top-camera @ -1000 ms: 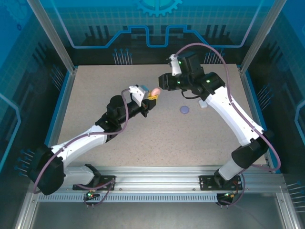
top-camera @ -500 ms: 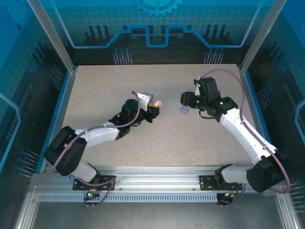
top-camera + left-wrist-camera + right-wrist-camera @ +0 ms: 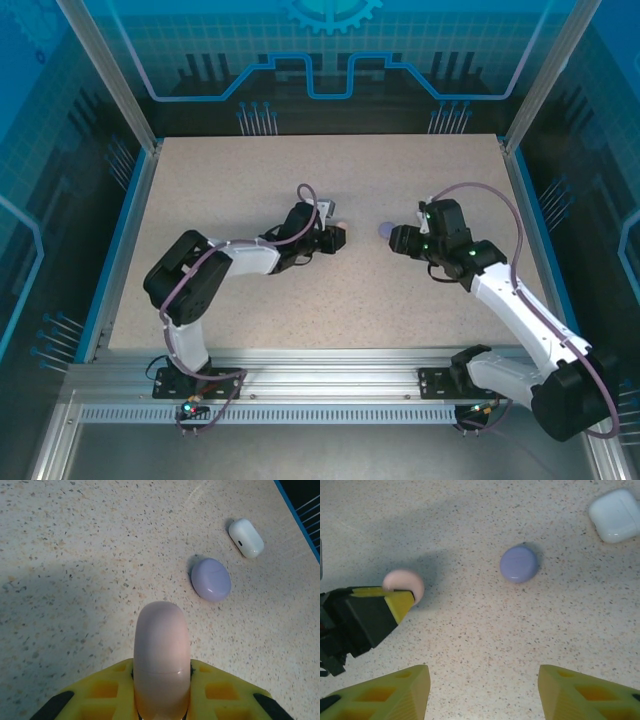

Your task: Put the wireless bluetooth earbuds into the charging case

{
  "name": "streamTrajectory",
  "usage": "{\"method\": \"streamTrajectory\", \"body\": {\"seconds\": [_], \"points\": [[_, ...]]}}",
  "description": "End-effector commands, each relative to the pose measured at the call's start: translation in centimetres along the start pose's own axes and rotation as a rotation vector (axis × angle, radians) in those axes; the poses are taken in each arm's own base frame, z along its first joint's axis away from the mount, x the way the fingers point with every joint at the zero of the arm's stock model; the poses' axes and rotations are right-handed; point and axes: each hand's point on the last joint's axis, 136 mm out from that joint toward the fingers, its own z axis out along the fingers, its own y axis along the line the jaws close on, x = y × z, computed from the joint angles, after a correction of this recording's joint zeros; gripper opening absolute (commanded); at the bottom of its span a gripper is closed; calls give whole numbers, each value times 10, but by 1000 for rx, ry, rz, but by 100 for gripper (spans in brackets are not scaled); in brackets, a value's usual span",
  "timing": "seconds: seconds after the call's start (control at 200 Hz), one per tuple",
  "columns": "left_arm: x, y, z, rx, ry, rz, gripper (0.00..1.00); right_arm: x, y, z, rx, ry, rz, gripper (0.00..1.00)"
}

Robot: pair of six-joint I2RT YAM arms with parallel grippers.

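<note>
Grasping a shut pink case in left pincer, right pincer released; on speckled desk, shut purple case, white case.

Bare table surrounds the purple case — white case nearby

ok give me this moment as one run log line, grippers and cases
left gripper: shut on pink case | right gripper: open, empty | purple case: on table, closed | white case: on table, closed
</note>
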Motion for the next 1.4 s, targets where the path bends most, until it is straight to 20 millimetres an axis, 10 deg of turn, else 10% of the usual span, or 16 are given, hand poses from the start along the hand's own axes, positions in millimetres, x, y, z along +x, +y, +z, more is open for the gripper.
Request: {"method": "streamTrajectory", "body": {"seconds": [0.0, 0.31, 0.76, 0.92, 1.171, 1.396], "points": [[9, 10, 12, -44, 74, -43, 0, -7, -5, -5, -3, -39, 19, 60], [21, 39, 25, -148, 160, -99, 7, -18, -11, -15, -14, -65, 39, 60], [9, 69, 3, -275, 163, -115, 70, -22, -13, -27, -26, -86, 54, 66], [-6, 81, -22, -327, 126, -124, 99, -21, -14, -30, -21, -87, 52, 72], [-47, 96, -84, -409, -15, -117, 99, -21, -21, -36, 12, -91, 56, 100], [-90, 78, -148, -481, -177, 48, 99, -33, -32, -45, 106, -107, 18, 100]]}}
